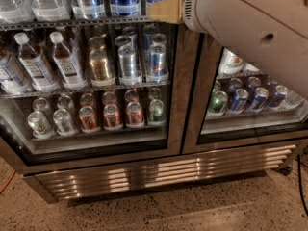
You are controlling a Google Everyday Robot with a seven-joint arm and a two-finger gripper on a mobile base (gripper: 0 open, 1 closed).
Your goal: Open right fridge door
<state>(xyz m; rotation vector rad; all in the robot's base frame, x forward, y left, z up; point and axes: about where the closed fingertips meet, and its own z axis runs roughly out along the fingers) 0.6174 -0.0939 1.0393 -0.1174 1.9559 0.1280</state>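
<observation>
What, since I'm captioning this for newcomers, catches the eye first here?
The white arm fills the upper right, ending in a tan hand at top centre, in front of the left door. Beneath it the right fridge door shows tilted silver, green and blue cans; the left one holds bottles and red cans.

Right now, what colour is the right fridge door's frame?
Brushed brownish steel, camera view: right fridge door. Gripper at top, over the left door.
</observation>
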